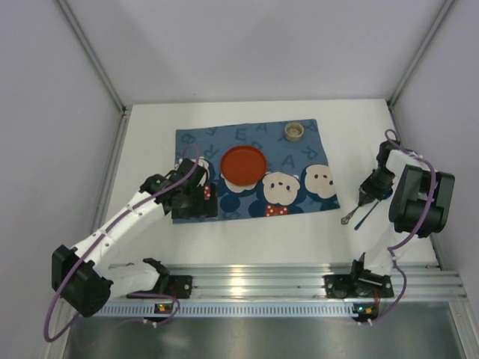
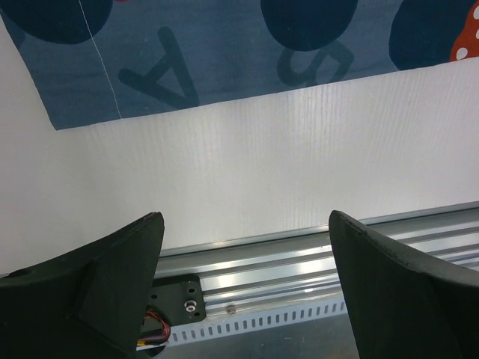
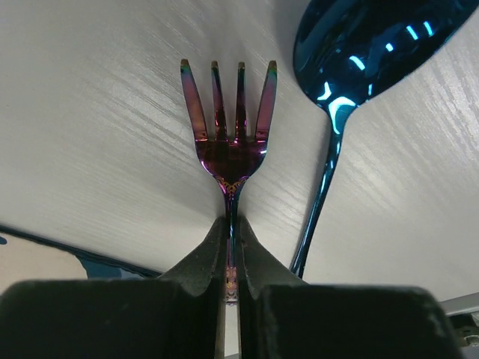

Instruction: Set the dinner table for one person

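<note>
As seen from above, directly under the right gripper (image 1: 364, 196), on the right side and clear of the blue mat (image 1: 198, 146): the bare white dinner table (image 1: 247, 235). Closed almost fully on the thin handle of a rainbow-coloured fork (image 3: 230, 149), with only that handle between the two black fingers (image 3: 202, 262). Fork tines pointing away from the wrist camera and low over the table surface; cannot tell whether touching it or not. Just beside the fork, on its right, a shiny blue spoon (image 3: 359, 52) lying on the table, not held by anything. Over the near left part of the mat, the left gripper (image 1: 196, 206), spread wide and holding nothing. Below it in its own wrist view, plain white table between the near edge of the mat and the metal rail (image 2: 262, 269). On the mat, around its middle, a red plate (image 1: 243, 164); close to its far edge, more to the right, a small round cup (image 1: 294, 132).
</note>
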You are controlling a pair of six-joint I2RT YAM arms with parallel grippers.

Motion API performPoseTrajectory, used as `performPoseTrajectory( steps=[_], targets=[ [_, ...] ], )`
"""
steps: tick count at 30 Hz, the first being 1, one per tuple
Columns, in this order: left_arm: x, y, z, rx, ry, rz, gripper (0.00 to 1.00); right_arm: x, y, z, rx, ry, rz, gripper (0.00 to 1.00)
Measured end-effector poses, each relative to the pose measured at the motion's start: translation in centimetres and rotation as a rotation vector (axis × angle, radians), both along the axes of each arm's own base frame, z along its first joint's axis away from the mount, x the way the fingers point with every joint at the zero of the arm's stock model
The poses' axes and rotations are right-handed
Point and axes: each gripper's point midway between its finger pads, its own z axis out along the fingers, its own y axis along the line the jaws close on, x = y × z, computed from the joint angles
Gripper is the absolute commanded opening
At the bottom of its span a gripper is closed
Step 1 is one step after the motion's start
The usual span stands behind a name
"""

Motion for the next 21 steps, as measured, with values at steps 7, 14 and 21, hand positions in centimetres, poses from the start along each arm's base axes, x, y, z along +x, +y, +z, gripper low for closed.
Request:
performPoseTrajectory(
  steps=[7,14,21],
  targets=[
    [1.6,-1.1,0.4,0.008,0.009,-0.016,0.97,0.4,0.7,0.4,-0.001,-0.018,0.032,0.0],
    [5.2,-7.3,3.7,-0.189,-0.029,-0.171,0.95,5.5,5.4,7.5,0.03,-0.245,0.144,0.0],
    [6.9,-15.6,7.1,-0.497,-0.055,-0.346,0.92,7.5,12.7,19.2,0.146,-0.562,0.24,0.0]
  ],
)
